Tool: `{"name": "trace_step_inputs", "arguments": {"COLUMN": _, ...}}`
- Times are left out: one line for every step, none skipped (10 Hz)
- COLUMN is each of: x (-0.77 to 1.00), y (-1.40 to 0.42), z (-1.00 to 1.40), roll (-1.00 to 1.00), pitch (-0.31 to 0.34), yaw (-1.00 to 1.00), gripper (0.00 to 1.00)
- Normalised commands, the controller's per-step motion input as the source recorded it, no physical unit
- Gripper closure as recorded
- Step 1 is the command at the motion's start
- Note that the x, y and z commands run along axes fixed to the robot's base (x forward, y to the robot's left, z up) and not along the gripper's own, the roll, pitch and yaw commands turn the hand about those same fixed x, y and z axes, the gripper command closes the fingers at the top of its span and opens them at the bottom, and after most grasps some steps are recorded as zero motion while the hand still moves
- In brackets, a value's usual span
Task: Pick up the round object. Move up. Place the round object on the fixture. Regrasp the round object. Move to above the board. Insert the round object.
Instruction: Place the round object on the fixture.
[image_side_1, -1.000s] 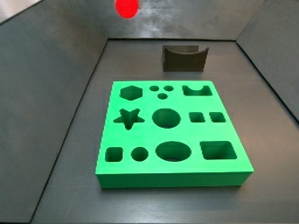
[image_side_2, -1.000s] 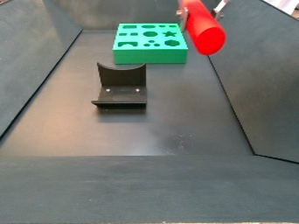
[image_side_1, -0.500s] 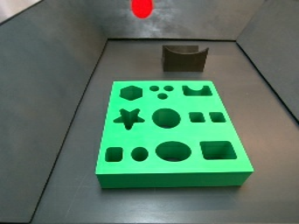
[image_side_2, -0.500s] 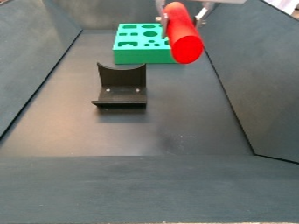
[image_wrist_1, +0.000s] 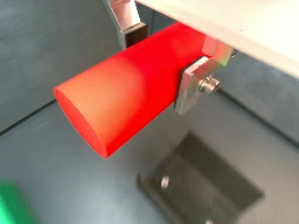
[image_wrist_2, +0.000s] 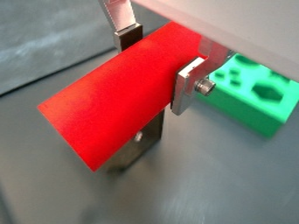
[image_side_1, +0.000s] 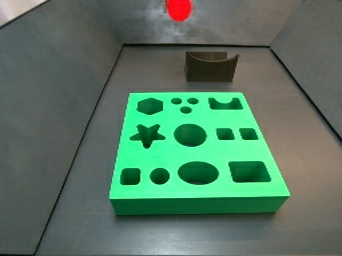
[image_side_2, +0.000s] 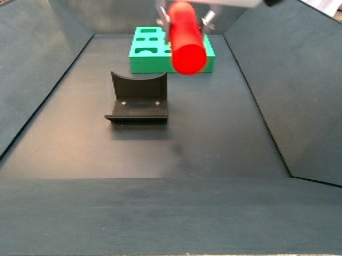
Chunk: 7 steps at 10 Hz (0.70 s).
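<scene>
Gripper is clenching the peg between its silver fingers, hanging high above the fixture, board beyond.

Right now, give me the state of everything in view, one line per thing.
Bright red cylinder peg: clamped between the tool's fingers, lifted off the floor, lying roughly level.
Tool: shut on the peg, up in the air near the dark fixture.
Dark grey fixture with U-shaped notch: upright on the floor, notch empty.
Green slab board with shaped holes: flat on the floor, every hole empty.
</scene>
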Motion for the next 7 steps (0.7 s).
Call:
{"name": "trace_step_inputs", "arguments": {"x": 1.00, "y": -0.26, "z": 0.17, "roll": -1.00, "pitch": 0.067, "yaw": -0.04, "gripper": 1.00}}
{"name": "trace_step_inputs", "arguments": {"x": 1.00, "y": -0.21, "z": 0.13, "roll": -1.00, "pitch": 0.071, "yaw": -0.05, "gripper": 1.00}}
{"name": "trace_step_inputs", "arguments": {"x": 1.00, "y": -0.15, "z": 0.07, "roll": -1.00, "pitch": 0.074, "yaw": -0.06, "gripper": 1.00}}
{"name": "trace_step_inputs", "arguments": {"x": 1.00, "y": -0.10, "z": 0.05, "roll": -1.00, "pitch": 0.081, "yaw": -0.07, "gripper": 1.00}}
{"name": "trace_step_inputs", "arguments": {"x": 1.00, "y": -0.04, "z": 0.03, "roll": -1.00, "pitch": 0.091, "yaw": -0.08, "gripper": 1.00}}
{"name": "trace_step_inputs", "arguments": {"x": 0.99, "y": -0.02, "z": 0.02, "roll": -1.00, "pitch": 0.094, "yaw": -0.08, "gripper": 1.00}}
{"name": "trace_step_inputs", "arguments": {"x": 0.89, "y": 0.01, "z": 0.00, "roll": -1.00, "pitch": 0.096, "yaw": -0.10, "gripper": 1.00}}
